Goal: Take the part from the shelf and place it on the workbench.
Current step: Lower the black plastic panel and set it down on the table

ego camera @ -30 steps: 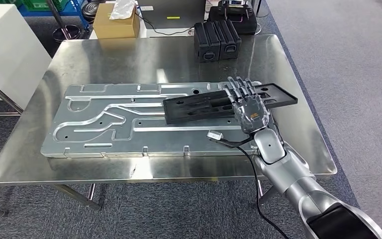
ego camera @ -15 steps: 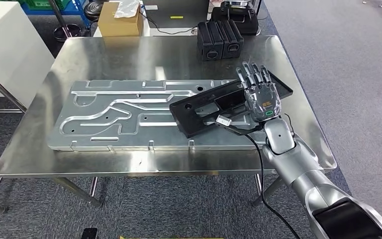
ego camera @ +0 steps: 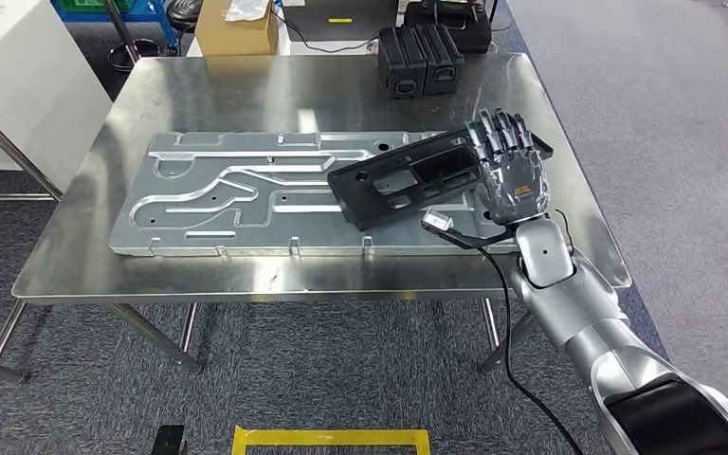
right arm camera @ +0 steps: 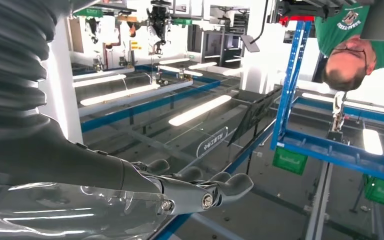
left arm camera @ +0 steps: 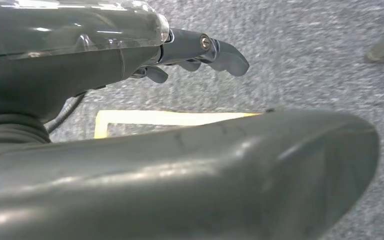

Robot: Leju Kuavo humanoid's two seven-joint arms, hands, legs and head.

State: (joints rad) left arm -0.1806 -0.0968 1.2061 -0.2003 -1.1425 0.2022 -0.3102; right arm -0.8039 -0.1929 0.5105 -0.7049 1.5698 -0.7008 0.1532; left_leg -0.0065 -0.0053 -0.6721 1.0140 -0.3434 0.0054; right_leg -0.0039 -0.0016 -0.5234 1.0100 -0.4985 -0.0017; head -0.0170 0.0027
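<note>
Right hand [ego camera: 510, 176] under black part [ego camera: 408, 180] (tilted), over workbench [ego camera: 246, 90]

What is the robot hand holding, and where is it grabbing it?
The right robot hand holds the black part by its right end, over the metal plate. The left robot hand holds nothing.
</note>
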